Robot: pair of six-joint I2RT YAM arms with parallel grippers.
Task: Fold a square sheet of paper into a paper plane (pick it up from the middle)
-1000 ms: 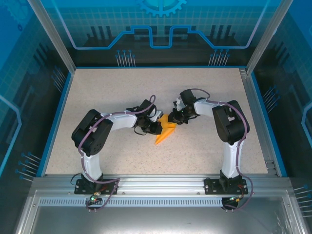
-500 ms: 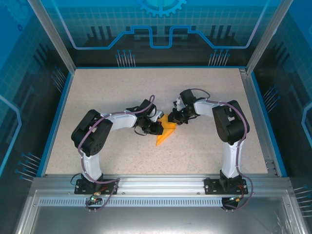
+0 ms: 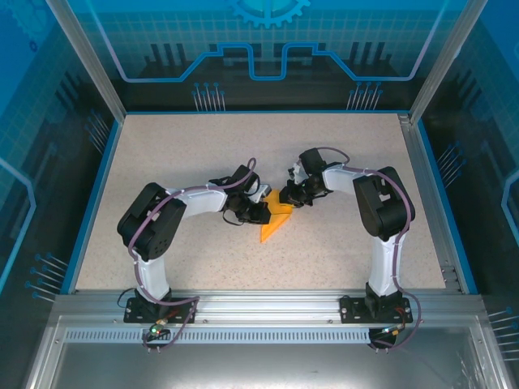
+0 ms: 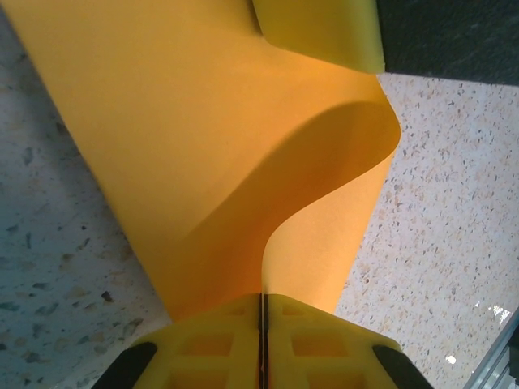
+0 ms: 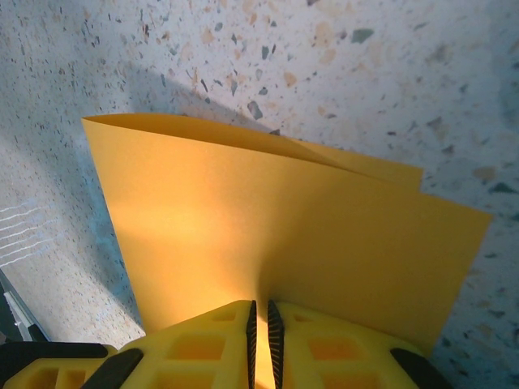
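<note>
Paper (image 3: 274, 224) creased into pointed triangle; left gripper (image 4: 262, 314) pinching it, right gripper (image 5: 259, 314) part open around it; wing folds likely remain.

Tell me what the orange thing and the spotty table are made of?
The sheet looks like thin matte paper: it curls and holds folds. The table looks like speckled stone or laminate, smooth; which, I cannot tell.

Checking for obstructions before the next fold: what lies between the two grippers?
The folded orange sheet of paper spans that stretch in the top view; the left gripper has its jaws shut on it, and the right gripper's jaws are part open around it.
</note>
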